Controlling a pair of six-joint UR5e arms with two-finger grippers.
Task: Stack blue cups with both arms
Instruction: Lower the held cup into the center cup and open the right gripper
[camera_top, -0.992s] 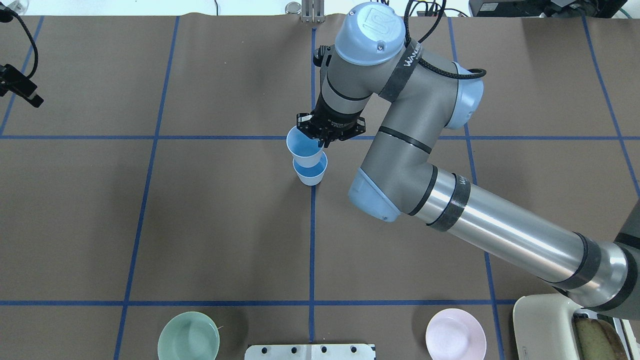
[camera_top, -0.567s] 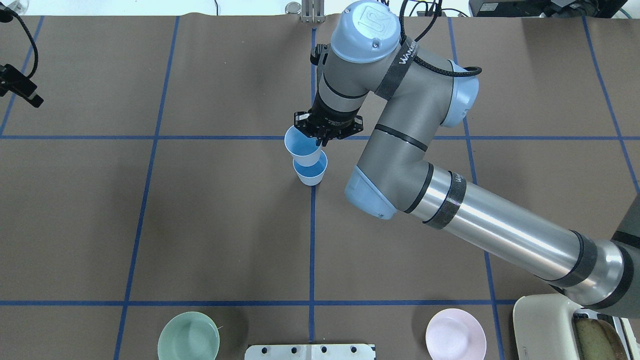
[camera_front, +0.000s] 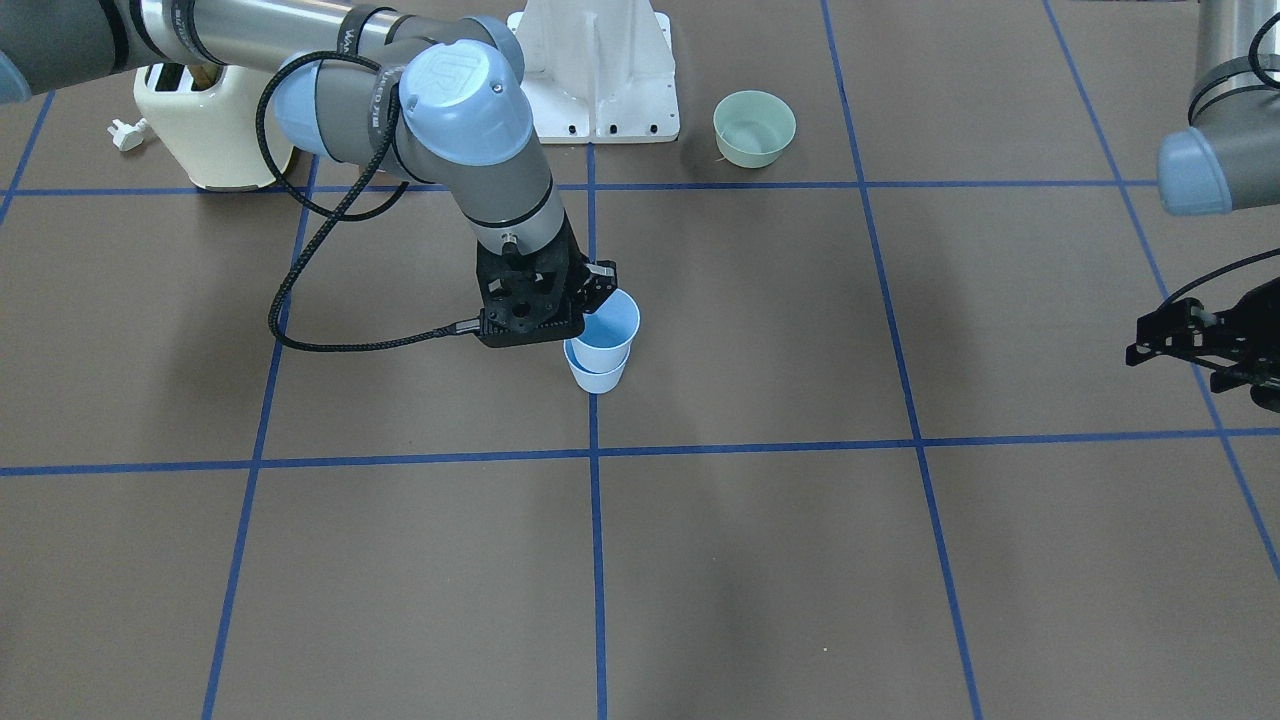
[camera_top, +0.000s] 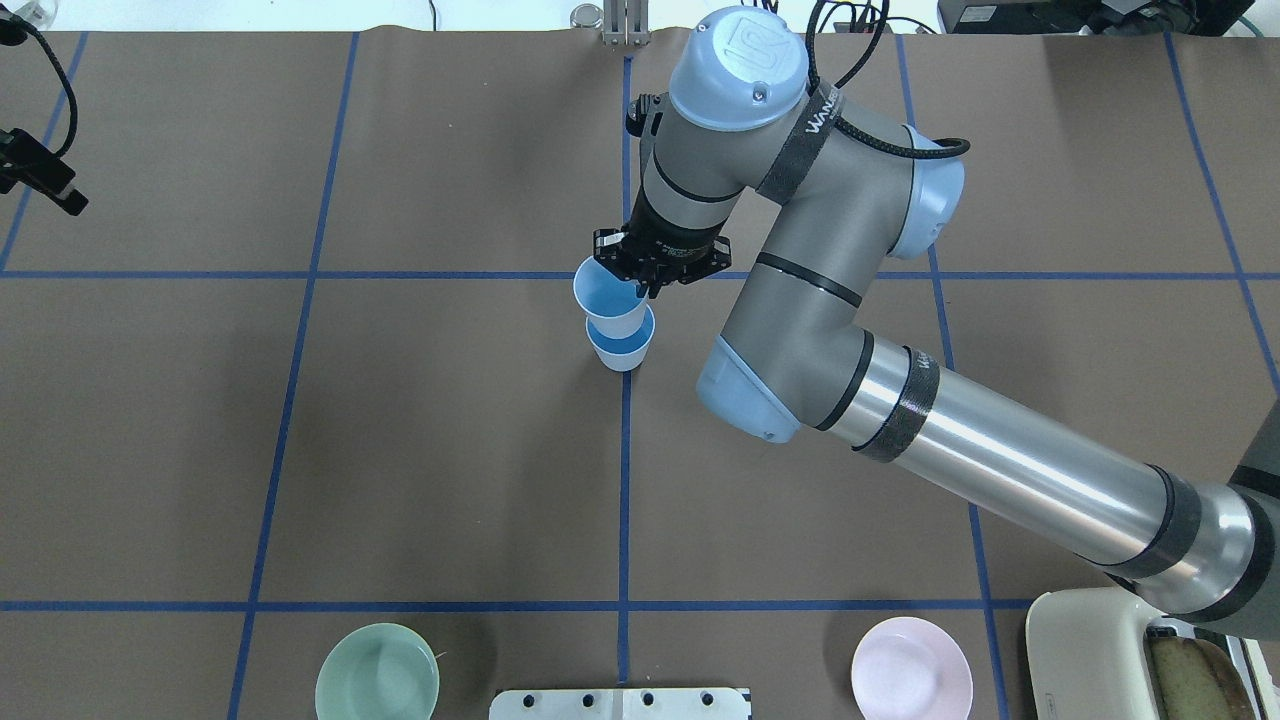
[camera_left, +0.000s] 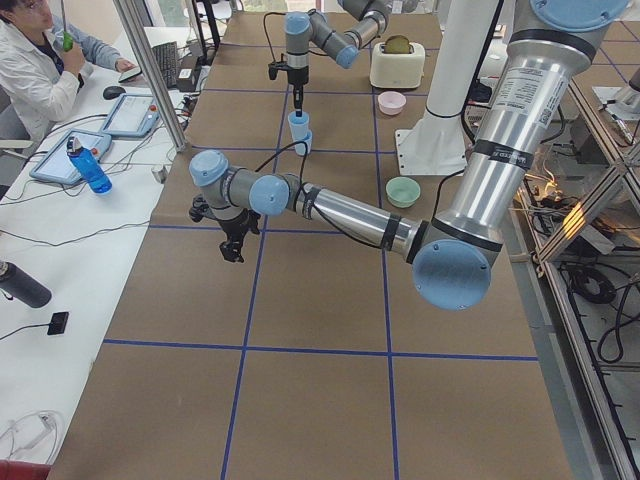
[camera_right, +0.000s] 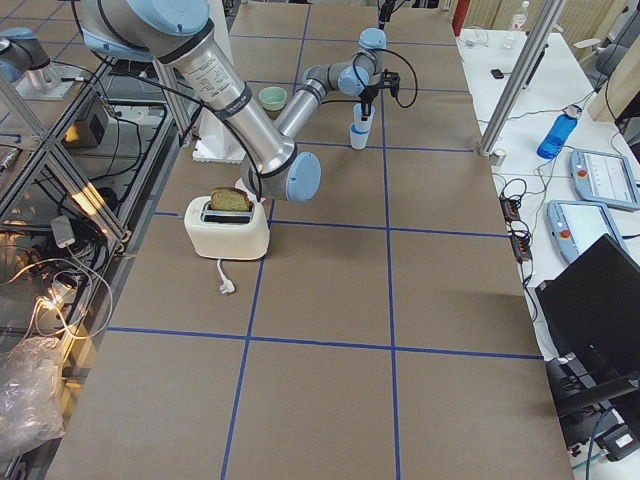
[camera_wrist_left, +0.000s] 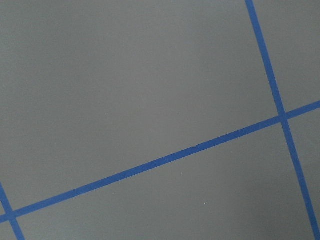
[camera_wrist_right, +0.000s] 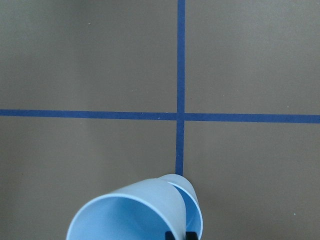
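My right gripper (camera_top: 645, 285) is shut on the rim of one blue cup (camera_top: 608, 300), with one finger inside it. That cup is tilted, and its base is in the mouth of the second blue cup (camera_top: 622, 352), which stands upright on the table's centre line. In the front view the held cup (camera_front: 610, 322) leans over the lower cup (camera_front: 597, 378) beside my right gripper (camera_front: 598, 292). The right wrist view shows both cups (camera_wrist_right: 125, 215) at its bottom edge. My left gripper (camera_front: 1205, 348) is open and empty, far off at the table's left side (camera_top: 42, 182).
A green bowl (camera_top: 377, 672) and a pink bowl (camera_top: 911, 668) sit near the robot's edge, either side of the white base (camera_top: 620, 703). A cream toaster (camera_top: 1120, 655) with bread stands at the near right. Blue tape lines cross the brown table.
My right arm shifted slightly left with the held cup, then came back. The cup stays gripped over the lower cup. The left gripper has barely moved.
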